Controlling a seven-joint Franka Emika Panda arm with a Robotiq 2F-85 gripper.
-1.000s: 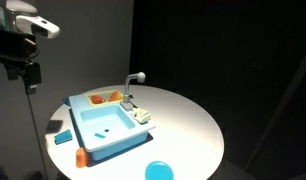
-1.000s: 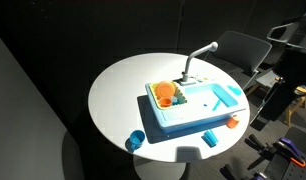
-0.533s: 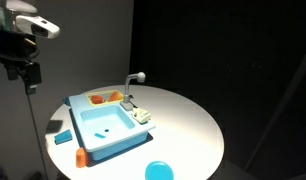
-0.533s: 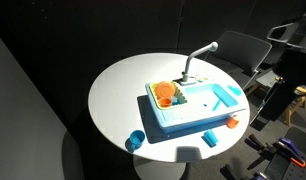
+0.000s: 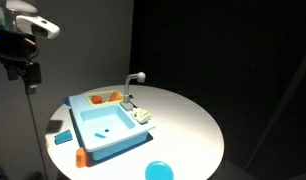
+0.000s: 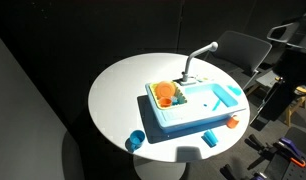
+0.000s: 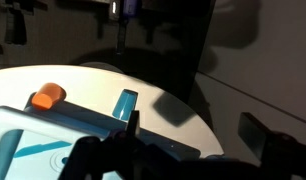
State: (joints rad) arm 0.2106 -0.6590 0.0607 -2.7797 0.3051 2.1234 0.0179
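- Jaws: dark and blurred at the bottom of the wrist view. They stand open, and nothing shows between them.
- Blue block point(image 7: 125, 103): nearest the jaws, lying on the white surface point(image 7: 83, 82) just beside the toy sink point(image 7: 63, 118).
- Orange cup point(image 7: 48, 96): near the same sink edge, apart from the blue block.
- Faucet point(image 5: 131, 85): at the sink's far side in an exterior view.

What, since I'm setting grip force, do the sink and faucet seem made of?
Sink: likely moulded plastic, given its even light blue colour and rounded edges.
Faucet: grey and matte, probably plastic too, though metal can't be ruled out at this size.
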